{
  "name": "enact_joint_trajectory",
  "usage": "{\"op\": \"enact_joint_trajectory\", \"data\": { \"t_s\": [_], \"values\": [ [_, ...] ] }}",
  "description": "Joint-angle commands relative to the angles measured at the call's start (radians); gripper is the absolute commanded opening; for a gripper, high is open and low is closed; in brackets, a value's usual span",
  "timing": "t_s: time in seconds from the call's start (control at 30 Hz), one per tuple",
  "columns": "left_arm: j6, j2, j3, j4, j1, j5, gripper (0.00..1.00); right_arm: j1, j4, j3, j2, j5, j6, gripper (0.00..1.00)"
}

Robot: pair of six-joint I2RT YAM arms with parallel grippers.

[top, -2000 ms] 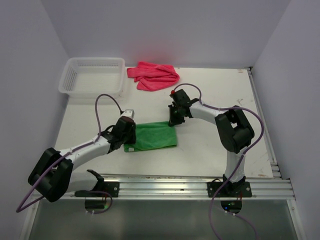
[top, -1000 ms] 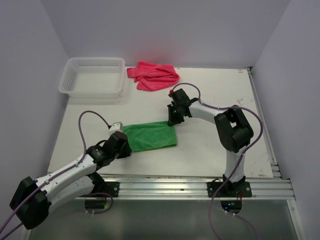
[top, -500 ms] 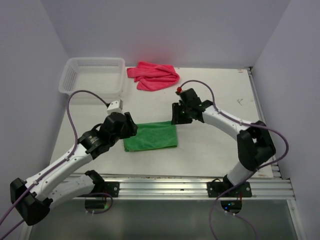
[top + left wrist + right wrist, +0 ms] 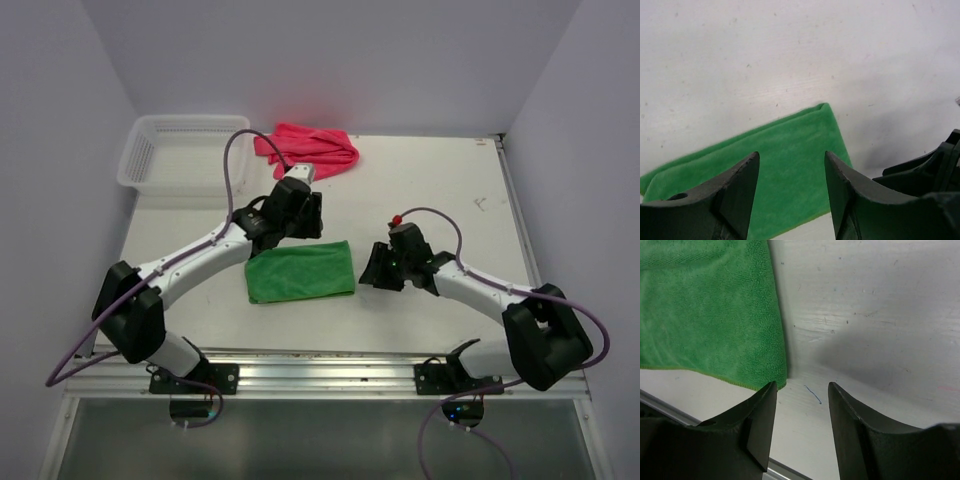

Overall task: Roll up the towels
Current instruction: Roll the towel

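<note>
Green towel [image 4: 300, 271] lies folded flat mid table [image 4: 440, 190]; soft, light, floppy, so probably best pinched at a short edge. Pink towel [image 4: 308, 150] is crumpled at the far side, beside the basket [image 4: 185, 150], which looks empty. Left claw [image 4: 791, 190] is wide and empty over the green towel. Right claw [image 4: 801, 425] is wide and empty, just off its right edge.

Near towel [image 4: 300, 271] on the table [image 4: 440, 190] — far towel [image 4: 306, 151] behind it, right of the basket [image 4: 180, 187].
</note>
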Motion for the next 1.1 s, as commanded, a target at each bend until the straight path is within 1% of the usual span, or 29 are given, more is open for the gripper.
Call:
{"op": "enact_joint_trajectory", "data": {
  "t_s": [0.0,0.07,0.13,0.23,0.33,0.4,0.53,0.6,0.77,0.87,0.97,1.0,1.03,1.07],
  "values": [
    [0.075,0.052,0.117,0.040,-0.005,0.047,0.59,-0.017,0.209,-0.051,-0.014,-0.089,0.133,0.50],
    [0.080,0.091,0.150,0.038,-0.005,0.058,0.60,-0.017,0.289,-0.071,0.009,-0.134,0.169,0.50],
    [0.082,0.120,0.161,0.037,-0.007,0.065,0.63,-0.017,0.358,-0.100,0.024,-0.159,0.188,0.50],
    [0.082,0.151,0.172,0.038,-0.008,0.070,0.66,-0.018,0.393,-0.121,0.049,-0.152,0.188,0.50],
    [0.082,0.183,0.181,0.035,-0.014,0.079,0.69,-0.015,0.416,-0.121,0.095,-0.178,0.187,0.49],
    [0.085,0.200,0.195,0.025,-0.023,0.078,0.73,-0.017,0.404,-0.119,0.110,-0.173,0.183,0.49],
    [0.092,0.247,0.226,0.008,-0.043,0.090,0.73,-0.015,0.436,-0.153,0.152,-0.181,0.180,0.45],
    [0.092,0.263,0.244,-0.001,-0.056,0.087,0.73,-0.012,0.465,-0.168,0.166,-0.193,0.193,0.40],
    [0.082,0.324,0.278,-0.015,-0.068,0.098,0.73,-0.001,0.525,-0.202,0.193,-0.204,0.200,0.38],
    [0.074,0.361,0.302,-0.027,-0.074,0.101,0.71,0.003,0.530,-0.210,0.201,-0.202,0.187,0.28],
    [0.066,0.402,0.322,-0.038,-0.079,0.110,0.68,0.006,0.545,-0.231,0.199,-0.179,0.177,0.10],
    [0.063,0.422,0.325,-0.043,-0.079,0.119,0.65,0.006,0.551,-0.243,0.196,-0.164,0.173,0.06],
    [0.056,0.431,0.334,-0.043,-0.080,0.119,0.65,0.006,0.560,-0.249,0.199,-0.153,0.165,0.02],
    [0.051,0.441,0.338,-0.043,-0.082,0.124,0.64,0.008,0.568,-0.254,0.201,-0.147,0.162,0.01]
  ]
}}
